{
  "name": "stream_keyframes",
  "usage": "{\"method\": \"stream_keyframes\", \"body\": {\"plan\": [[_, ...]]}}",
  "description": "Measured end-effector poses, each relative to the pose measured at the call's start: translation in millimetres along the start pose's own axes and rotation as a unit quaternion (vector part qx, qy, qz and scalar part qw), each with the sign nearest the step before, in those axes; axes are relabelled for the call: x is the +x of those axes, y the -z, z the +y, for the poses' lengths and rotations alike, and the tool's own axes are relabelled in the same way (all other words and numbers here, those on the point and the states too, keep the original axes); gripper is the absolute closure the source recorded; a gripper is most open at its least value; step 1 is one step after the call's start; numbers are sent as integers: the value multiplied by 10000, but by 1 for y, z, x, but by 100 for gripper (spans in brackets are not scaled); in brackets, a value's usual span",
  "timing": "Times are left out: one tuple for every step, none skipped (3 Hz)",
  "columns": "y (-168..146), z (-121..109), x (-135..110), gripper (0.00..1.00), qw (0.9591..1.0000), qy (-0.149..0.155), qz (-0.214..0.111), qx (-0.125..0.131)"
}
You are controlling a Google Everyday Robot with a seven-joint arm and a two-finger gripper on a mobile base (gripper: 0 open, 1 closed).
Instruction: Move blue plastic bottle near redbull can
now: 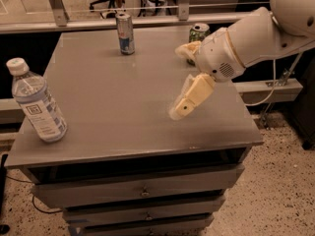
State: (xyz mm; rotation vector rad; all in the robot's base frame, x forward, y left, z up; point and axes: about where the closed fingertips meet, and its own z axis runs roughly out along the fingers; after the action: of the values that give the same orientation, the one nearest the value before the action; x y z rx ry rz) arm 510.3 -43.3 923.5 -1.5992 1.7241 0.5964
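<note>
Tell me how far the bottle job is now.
Done: nothing yet. The clear plastic bottle with white cap stands front left on the grey table, far from the slim silver-and-blue can at the back. In hand: nothing; the open gripper hangs right of centre. Left: grasp, carry.
</note>
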Motion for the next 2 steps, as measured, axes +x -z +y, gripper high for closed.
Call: {"method": "stream_keyframes", "body": {"plan": [[-16, 2, -10, 0, 9995, 83, -309, 11], [-73, 7, -46, 0, 9937, 229, -1069, -246]]}}
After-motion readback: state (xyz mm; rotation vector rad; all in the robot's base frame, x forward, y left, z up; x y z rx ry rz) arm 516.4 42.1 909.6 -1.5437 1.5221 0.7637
